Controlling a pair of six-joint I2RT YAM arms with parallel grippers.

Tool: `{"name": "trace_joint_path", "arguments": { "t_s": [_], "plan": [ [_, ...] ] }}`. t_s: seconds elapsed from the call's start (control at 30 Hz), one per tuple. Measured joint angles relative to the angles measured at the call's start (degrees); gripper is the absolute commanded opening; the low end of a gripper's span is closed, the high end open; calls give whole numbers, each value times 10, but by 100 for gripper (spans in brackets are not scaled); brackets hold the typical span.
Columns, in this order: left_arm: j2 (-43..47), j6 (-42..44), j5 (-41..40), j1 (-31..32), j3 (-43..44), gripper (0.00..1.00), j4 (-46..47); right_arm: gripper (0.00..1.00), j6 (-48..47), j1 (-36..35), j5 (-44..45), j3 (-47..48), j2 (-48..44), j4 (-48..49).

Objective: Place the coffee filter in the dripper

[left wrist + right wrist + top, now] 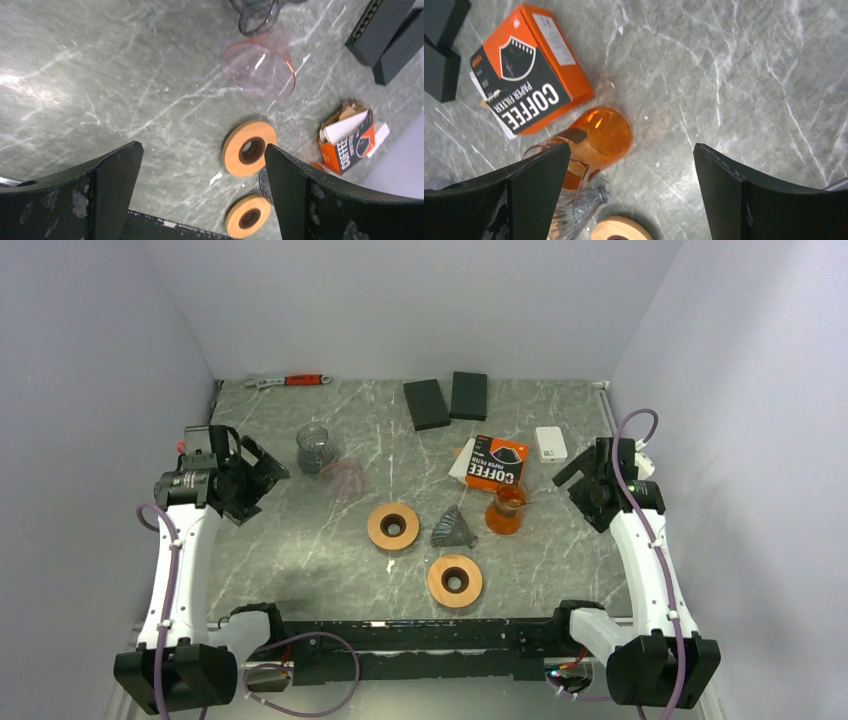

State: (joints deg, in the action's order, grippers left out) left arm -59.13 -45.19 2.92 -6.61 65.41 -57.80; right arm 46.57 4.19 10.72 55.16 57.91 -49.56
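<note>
An orange and black box of paper coffee filters lies right of centre on the marble table, with pale filters poking out of its open end. An orange carafe stands just in front of the box, seen close in the right wrist view. A pink dripper lies on its side at centre left, also in the left wrist view. My left gripper hangs open at the left. My right gripper hangs open beside the orange carafe. Neither holds anything.
A dark grey ribbed dripper lies on its side between two wooden rings. A grey glass cup stands behind the pink dripper. Two black boxes, a white block and a wrench sit at the back.
</note>
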Motion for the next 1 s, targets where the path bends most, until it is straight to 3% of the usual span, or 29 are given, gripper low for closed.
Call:
{"name": "trace_joint_path", "arguments": {
  "t_s": [0.43, 0.6, 0.83, 1.0],
  "plan": [
    [-83, -8, 178, 24, -49, 99, 48, 100, -77, 0, -185, 60, 7, -49],
    [-125, -35, 193, 119, -62, 99, 84, 99, -103, 0, -259, 50, 21, -43],
    [-152, -97, 171, 275, -62, 99, 155, 85, -152, 0, -304, 20, 78, -42],
    [-179, -127, 150, 350, -49, 99, 193, 74, -184, 0, -313, 20, 125, -38]
  ]
}}
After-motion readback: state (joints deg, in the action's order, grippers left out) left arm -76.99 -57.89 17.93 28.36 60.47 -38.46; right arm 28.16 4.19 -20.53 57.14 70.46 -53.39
